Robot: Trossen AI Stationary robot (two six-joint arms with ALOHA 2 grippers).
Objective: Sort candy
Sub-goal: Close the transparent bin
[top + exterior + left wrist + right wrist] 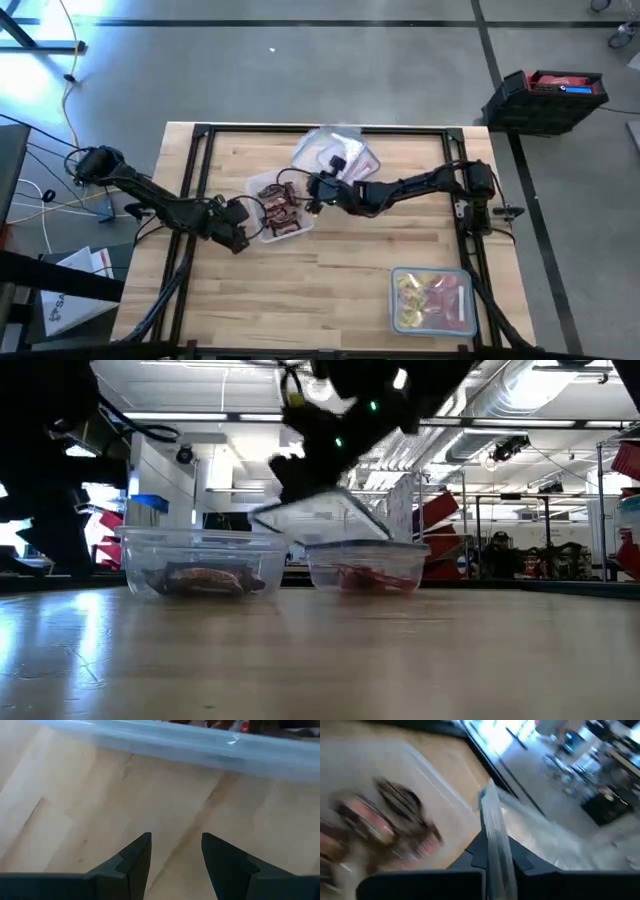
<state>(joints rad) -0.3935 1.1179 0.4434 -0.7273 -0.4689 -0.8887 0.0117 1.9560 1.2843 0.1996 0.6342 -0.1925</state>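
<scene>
A clear container (280, 207) with dark brown candy (205, 577) stands mid-table. Behind it a second clear container (365, 565) holds red candy. My right gripper (318, 188) hovers between them, shut on a clear plastic lid (320, 512) that hangs tilted above the containers. My left gripper (175, 852) is open, low over bare wood just left of the brown-candy container (200, 745), with nothing between its fingers. A third container (432, 300) with yellow and red candy sits near the table's front right. My right gripper pinches the clear lid by one edge (492, 832) between its two fingers. The lid stands edge-on between the fingers in the wrist view. It is lifted and tilted; whether its lower end (385, 535) touches the red-candy container's rim, I cannot tell.
Bare wood lies across the table's near half and far left. A black frame (200, 130) runs around the tabletop. A dark crate (545, 98) stands on the floor beyond the far right corner.
</scene>
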